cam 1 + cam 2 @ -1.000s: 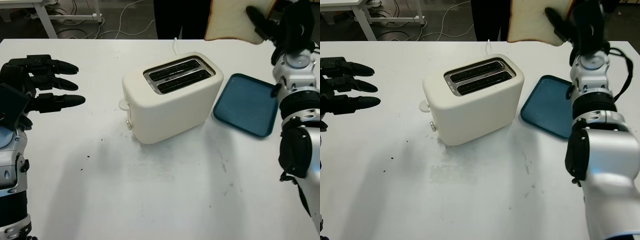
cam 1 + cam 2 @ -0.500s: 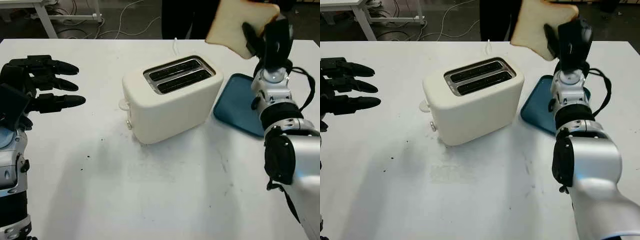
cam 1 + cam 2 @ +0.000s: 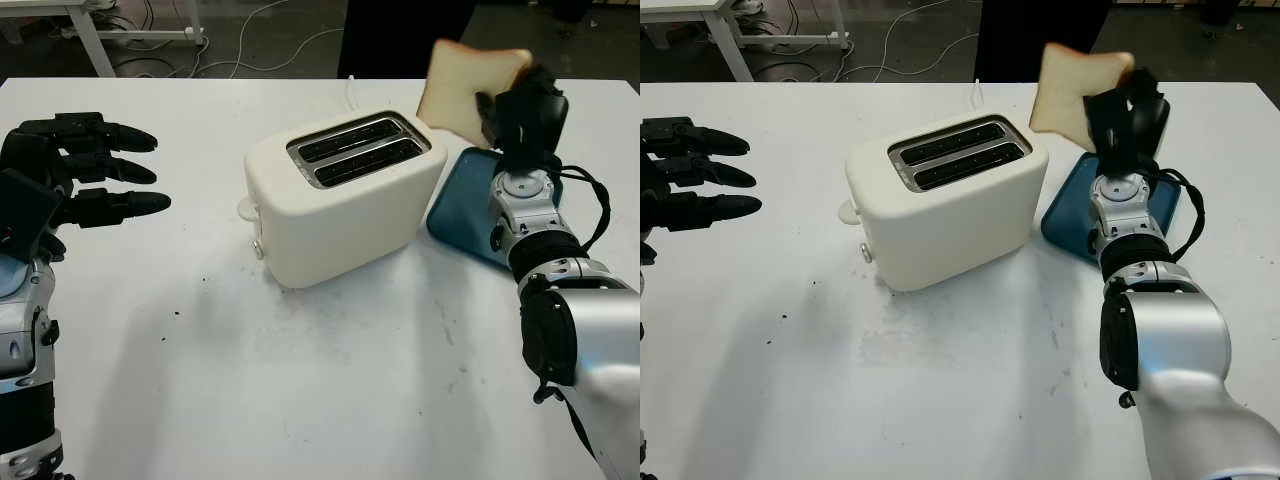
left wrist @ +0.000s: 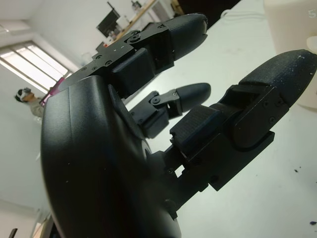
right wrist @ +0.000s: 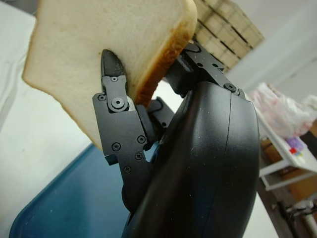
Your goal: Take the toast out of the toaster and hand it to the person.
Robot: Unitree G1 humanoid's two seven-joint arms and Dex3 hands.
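My right hand [image 3: 505, 108] is shut on a slice of pale toast [image 3: 462, 88], held upright in the air above the far edge of the blue tray [image 3: 480, 225], right of the toaster. The right wrist view has a finger [image 5: 116, 116] pressed on the toast [image 5: 94, 54] with the tray [image 5: 59, 198] below. The cream two-slot toaster [image 3: 335, 195] stands mid-table with both slots dark. My left hand [image 3: 85, 170] is open, hovering over the table's left side. A person in dark clothing [image 3: 400, 35] stands behind the table's far edge.
The white table [image 3: 330, 390] stretches wide in front of the toaster, with a few dark crumbs at the left. A thin white cable [image 3: 352, 88] runs from behind the toaster. Table legs and cords lie on the floor beyond the far left corner.
My right hand has come down and nearer with the toast, from high at the far edge to just above the tray. The left hand has stayed put.
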